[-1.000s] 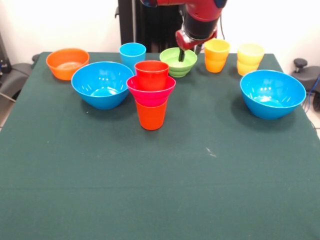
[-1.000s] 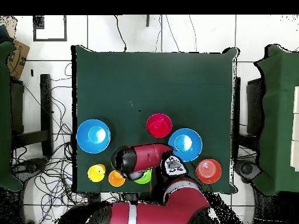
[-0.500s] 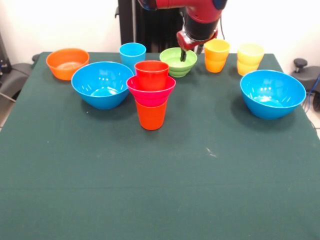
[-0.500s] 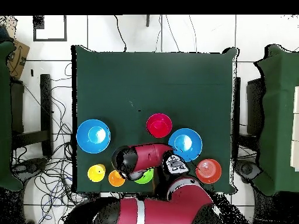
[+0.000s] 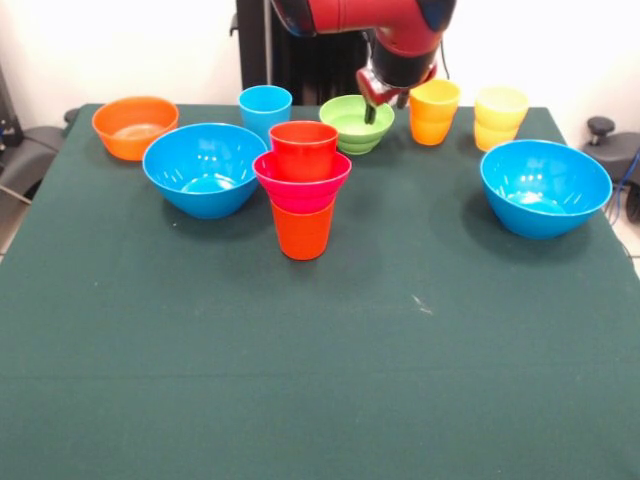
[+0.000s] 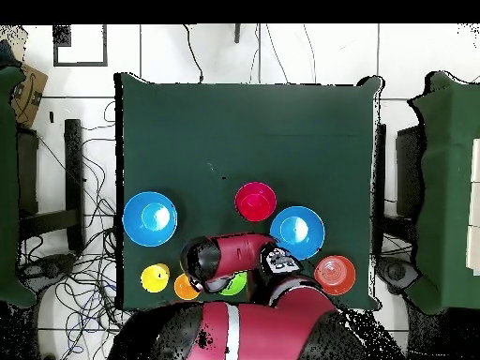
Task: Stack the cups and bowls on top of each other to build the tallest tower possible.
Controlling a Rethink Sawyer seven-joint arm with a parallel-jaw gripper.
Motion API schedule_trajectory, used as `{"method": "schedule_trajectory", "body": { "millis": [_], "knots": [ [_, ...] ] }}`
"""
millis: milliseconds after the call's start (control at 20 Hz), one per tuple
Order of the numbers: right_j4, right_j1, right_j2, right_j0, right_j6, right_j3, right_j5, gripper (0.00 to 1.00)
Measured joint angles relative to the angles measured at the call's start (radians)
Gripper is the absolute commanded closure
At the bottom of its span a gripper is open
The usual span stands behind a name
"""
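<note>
The arm's jaws hang at the right rim of the lime-green bowl (image 5: 356,122), one dark finger (image 5: 370,113) reaching down at the rim; whether they grip it cannot be told. The bowl sits along the worktop's (image 5: 320,380) far edge, between the light blue cup (image 5: 265,108) and the yellow-orange cup (image 5: 433,110), with the pale yellow cup (image 5: 500,117) beyond. The tower (image 5: 302,188), a red cup in a pink-red bowl on an orange cup, stands near mid-worktop. Two large blue bowls (image 5: 204,168) (image 5: 545,186) flank it. An orange bowl (image 5: 134,126) occupies the far left corner.
</note>
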Motion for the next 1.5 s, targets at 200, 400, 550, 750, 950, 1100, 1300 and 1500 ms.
{"method": "schedule_trajectory", "body": {
  "millis": [200, 400, 550, 750, 950, 1100, 1300, 1500],
  "knots": [
    [0.000, 0.032, 0.001, -0.001, 0.000, 0.000, 0.000, 0.00],
    [-0.001, 0.070, 0.002, -0.001, 0.000, 0.000, 0.000, 0.00],
    [-0.003, 0.080, 0.002, -0.001, 0.000, -0.001, 0.000, 0.00],
    [-0.002, 0.077, 0.003, 0.000, 0.000, 0.001, 0.005, 1.00],
    [-0.004, 0.068, 0.003, 0.006, 0.000, 0.003, 0.017, 1.00],
    [-0.004, 0.067, 0.003, 0.007, 0.000, 0.003, 0.018, 1.00],
    [-0.004, 0.067, 0.003, 0.007, 0.000, 0.003, 0.018, 1.00],
    [-0.004, 0.067, 0.003, 0.007, 0.000, 0.003, 0.018, 1.00]
  ]
}}
